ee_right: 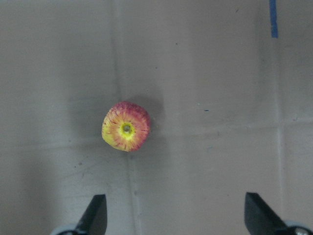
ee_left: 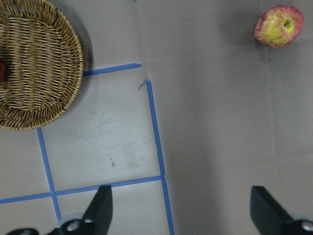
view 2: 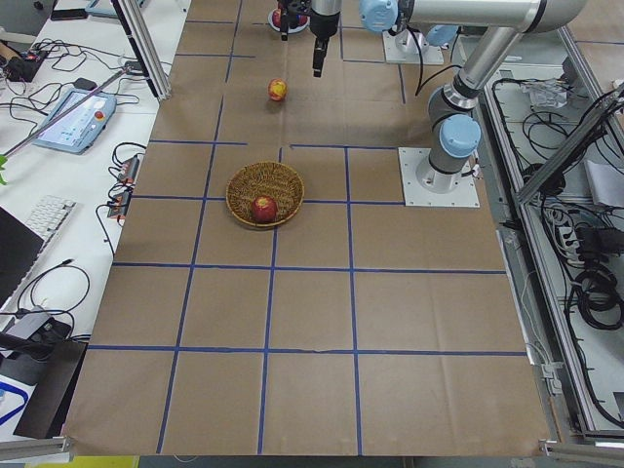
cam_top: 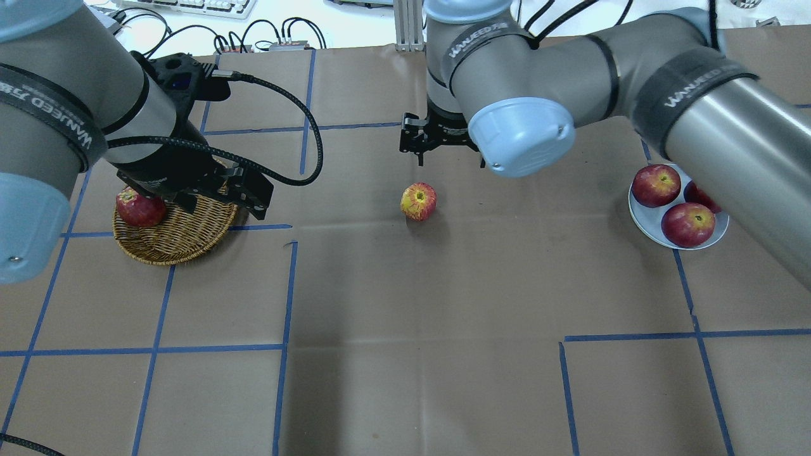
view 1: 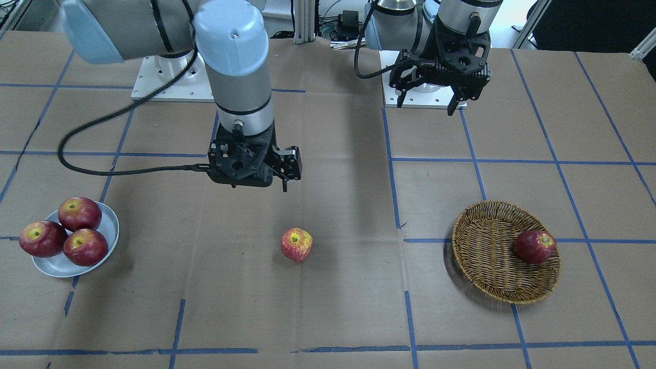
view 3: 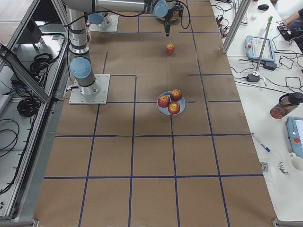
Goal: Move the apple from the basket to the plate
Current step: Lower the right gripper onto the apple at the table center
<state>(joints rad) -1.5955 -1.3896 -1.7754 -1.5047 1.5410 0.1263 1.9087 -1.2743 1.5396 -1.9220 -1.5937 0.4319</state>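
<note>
The pale pinkish-red apple (view 1: 296, 244) stands alone on the bare table centre, outside basket and plate; it also shows in the right wrist view (ee_right: 125, 126) and the left wrist view (ee_left: 279, 25). The wicker basket (view 1: 487, 256) holds one darker red apple (view 1: 534, 246). The grey-white plate (view 1: 110, 225) holds three dark red apples. My right gripper (view 1: 251, 182) is open and empty, raised above the table a little to the robot's side of the pale apple, fingers (ee_right: 95, 215) wide apart. My left gripper (view 1: 427, 105) is open and empty, raised on the robot's side of the basket.
Blue tape lines (cam_top: 285, 285) grid the brown paper-covered table. The basket (cam_top: 184, 240) is on my left, the plate (cam_top: 646, 218) on my right. Black cables (cam_top: 279, 95) hang from both wrists. The arm bases (view 1: 169, 82) stand at the table's robot side.
</note>
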